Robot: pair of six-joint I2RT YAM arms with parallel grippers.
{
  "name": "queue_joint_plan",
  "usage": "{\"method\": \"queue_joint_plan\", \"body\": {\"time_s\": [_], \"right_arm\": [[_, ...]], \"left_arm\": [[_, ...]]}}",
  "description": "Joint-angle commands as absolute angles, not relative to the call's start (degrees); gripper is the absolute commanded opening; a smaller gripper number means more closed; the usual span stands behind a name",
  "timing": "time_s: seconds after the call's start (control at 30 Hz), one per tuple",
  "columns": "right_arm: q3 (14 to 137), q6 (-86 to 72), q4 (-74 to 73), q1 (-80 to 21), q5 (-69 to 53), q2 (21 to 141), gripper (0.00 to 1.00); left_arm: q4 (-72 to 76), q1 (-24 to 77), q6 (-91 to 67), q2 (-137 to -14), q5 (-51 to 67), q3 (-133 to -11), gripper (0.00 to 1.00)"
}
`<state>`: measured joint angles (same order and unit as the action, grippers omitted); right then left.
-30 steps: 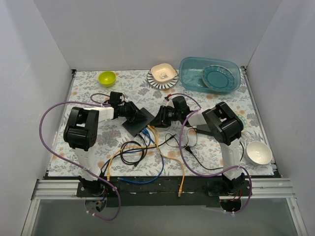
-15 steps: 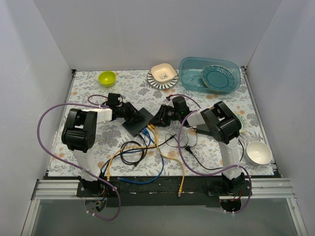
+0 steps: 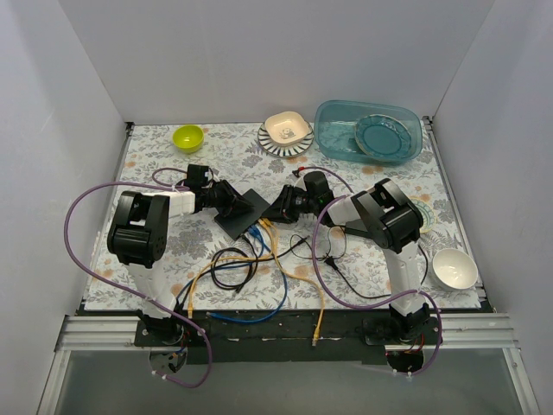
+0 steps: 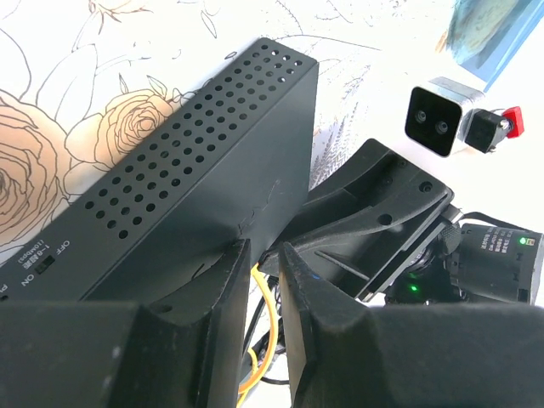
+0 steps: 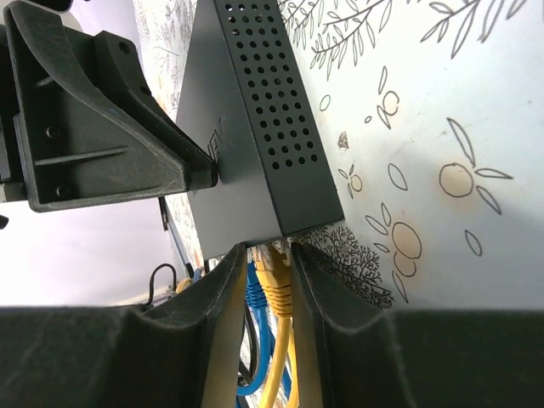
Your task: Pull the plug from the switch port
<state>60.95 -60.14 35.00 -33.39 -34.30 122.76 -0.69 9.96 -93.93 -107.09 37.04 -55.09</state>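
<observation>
1. Over the flowered table (image 3: pixel 216 156), seen from above, the switch (image 3: pixel 244 212) is lying near the middle, between the two grippers. Its long axis is running diagonally from near-left to far-right. Its socket edge is facing near-right, toward the right gripper (image 3: pixel 278 209). The left gripper (image 3: pixel 232 201) is touching its top face. Loose cables (image 3: pixel 251 259) in yellow, blue and black are tangling just in front of it. Well apart, along the far edge, a green bowl (image 3: pixel 187 137), a striped plate (image 3: pixel 268 143) carrying a cream bowl (image 3: pixel 287 128), and a teal tub (image 3: pixel 337 130) are sitting. A white bowl (image 3: pixel 454 268) is resting at the right.
2. From the left wrist, the switch's perforated side is slanting up to the right. The left gripper's fingers are pressed nearly together, their tips meeting the switch's top face; whether they are pinching it cannot be told. A yellow cable (image 4: pixel 259 293) is showing through the slit. The right gripper's black body is crowding in behind, hiding the sockets.
3. From the right wrist, the right gripper's fingers are pinching the yellow plug (image 5: pixel 276 276), which is sitting in a socket at the switch's near end. A blue plug (image 5: pixel 253 285) is sitting just beside it. The switch is stretching away upward.
</observation>
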Motion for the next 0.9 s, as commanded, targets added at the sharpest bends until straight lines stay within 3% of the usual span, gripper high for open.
{"method": "queue_joint_plan", "body": {"time_s": [0.0, 0.6, 0.87], "right_arm": [[59.4, -57.7, 33.2, -33.3, -35.0, 123.7, 0.34], [61.7, -50.9, 25.7, -33.1, -34.7, 124.4, 0.34], [61.6, -56.2, 29.6, -32.9, -35.2, 125.2, 0.34]], "left_arm": [[-4.9, 9.6, -92.1, -108.5, 31.8, -52.9, 0.22], [-4.7, 9.6, -92.1, -109.2, 32.3, -53.3, 0.22], [-4.7, 9.7, -91.9, -109.2, 32.2, -53.1, 0.22]]}}
